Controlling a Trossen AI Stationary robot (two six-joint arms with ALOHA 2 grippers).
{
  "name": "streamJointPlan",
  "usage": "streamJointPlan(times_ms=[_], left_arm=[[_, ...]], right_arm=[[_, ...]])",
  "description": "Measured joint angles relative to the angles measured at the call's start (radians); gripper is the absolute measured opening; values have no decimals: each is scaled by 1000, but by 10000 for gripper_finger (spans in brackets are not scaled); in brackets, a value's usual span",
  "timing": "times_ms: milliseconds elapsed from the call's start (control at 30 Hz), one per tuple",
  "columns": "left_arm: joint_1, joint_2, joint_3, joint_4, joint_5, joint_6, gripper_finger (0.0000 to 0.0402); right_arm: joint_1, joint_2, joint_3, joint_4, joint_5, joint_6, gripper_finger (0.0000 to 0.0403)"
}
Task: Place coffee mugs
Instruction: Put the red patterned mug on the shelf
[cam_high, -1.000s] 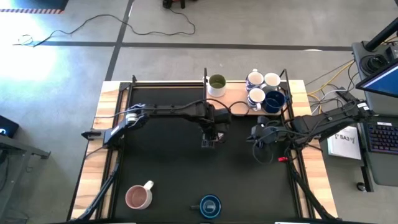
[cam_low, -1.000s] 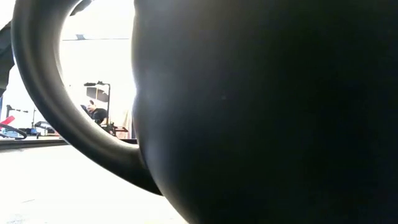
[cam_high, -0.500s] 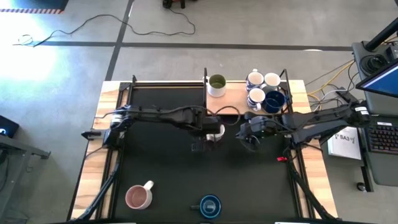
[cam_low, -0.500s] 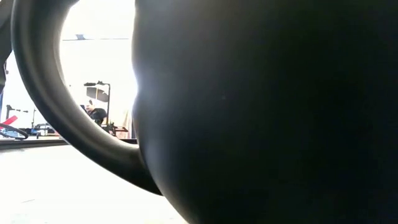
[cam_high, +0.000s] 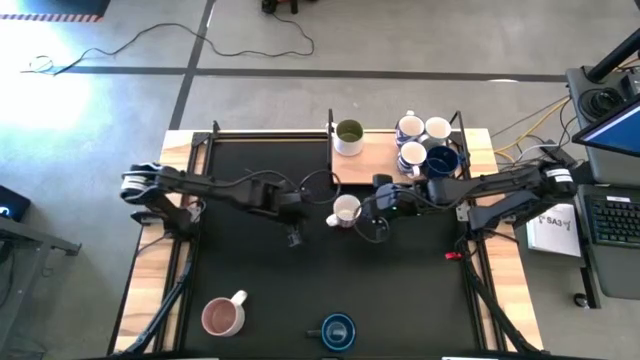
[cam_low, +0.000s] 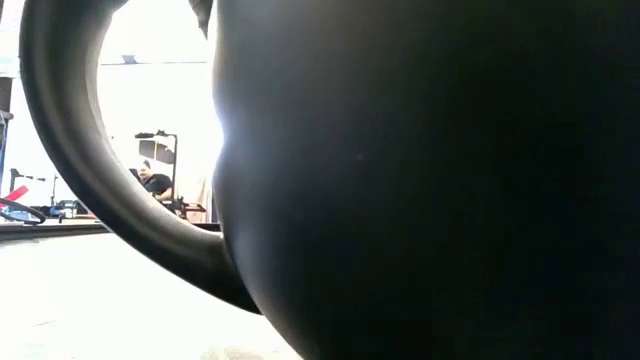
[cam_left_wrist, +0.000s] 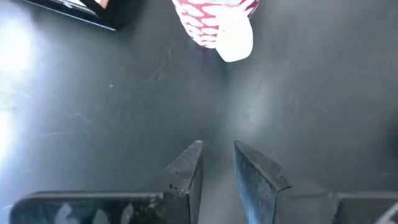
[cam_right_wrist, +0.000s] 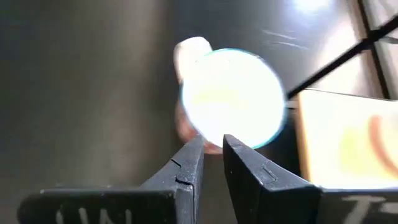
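Two dark arms reach in over the black mat (cam_high: 250, 270) toward its middle. The left arm stretches low from the left edge, and the left gripper (cam_high: 293, 238) hangs over bare mat a little left of the middle. Its fingers (cam_left_wrist: 186, 171) stand a small way apart with nothing between them. The right arm stretches from the right edge, and the right gripper (cam_high: 374, 212) sits right beside a white mug (cam_high: 345, 210) that stands upright near the middle of the mat. This mug is white inside, has red marks on its outer wall, and its handle points to the left. In the right wrist view the right fingers (cam_right_wrist: 189, 165) are nearly together at the rim of the mug (cam_right_wrist: 233, 96), but I cannot tell if they pinch it. A wooden board (cam_high: 380, 165) lies along the far edge of the mat. On its left end stands a white mug with green inside (cam_high: 348, 136). On its right end four mugs (cam_high: 424, 146) huddle close together, three white and one dark blue. Near the front edge of the mat stand a pink mug (cam_high: 223, 316) toward the left and a dark blue mug (cam_high: 338, 331) at the middle. The dark blue mug (cam_low: 430, 180) fills almost the whole low view.
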Motion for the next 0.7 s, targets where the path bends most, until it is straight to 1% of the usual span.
streamJointPlan(times_ms=[33,100,200,300,400,567,700], left_arm=[[-1,-18,-36,37,5,-18,71],[-1,-46,-98,92,13,-56,71],[-6,-71,-163,156,14,-63,71],[-17,-94,-201,215,14,-76,71],[-36,-110,-235,259,11,-112,71],[-54,-114,-250,274,-9,-117,71],[-62,-127,-251,235,-30,-119,71]], right_arm=[[0,16,18,-6,20,0,51],[-1,48,54,-27,22,0,44],[2,88,103,-57,20,15,31],[1,125,159,-125,-29,51,34],[1,165,211,-213,-84,66,54],[1,213,257,-242,-85,58,103],[-3,265,260,-243,-84,10,134]])
